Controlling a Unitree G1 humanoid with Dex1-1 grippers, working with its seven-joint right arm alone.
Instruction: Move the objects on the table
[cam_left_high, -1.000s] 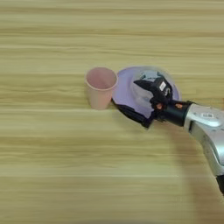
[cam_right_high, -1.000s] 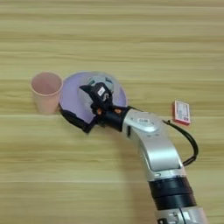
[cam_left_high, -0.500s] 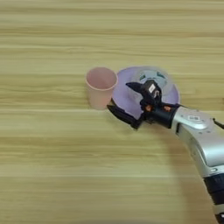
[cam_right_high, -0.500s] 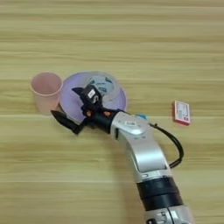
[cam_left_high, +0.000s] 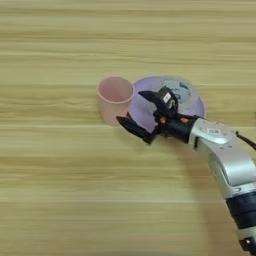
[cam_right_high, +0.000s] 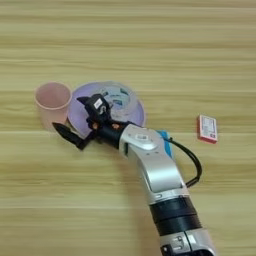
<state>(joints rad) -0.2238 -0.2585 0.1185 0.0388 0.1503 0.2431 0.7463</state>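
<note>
Your counter (cam_left_high: 60, 200) fills the whole picture. It is light yellow wood with long streaks running from side to side. No wall or floor of the room shows at all.

Near the middle of the counter stands a pink cup (cam_left_high: 115, 98). It is upright with its open mouth facing up. Just to its right lies a clear tape roll (cam_right_high: 107, 109), flat on a purple plate, with bluish print on the side away from the cup. The cup and the plate are so close that they look like they touch.

Well off to the right, all by itself, lies a small flat red-and-white box (cam_right_high: 207, 128). You see it only in the right eye view.

Your right gripper (cam_left_high: 137, 113) reaches in from the bottom right on its silver arm (cam_right_high: 152, 167). A black cable loops off the arm's right side. The two black fingers (cam_left_high: 134, 129) are spread wide apart and hold nothing. One finger points at the foot of the cup, low on its near side. The other finger is over the plate, close to the cup's right side.
</note>
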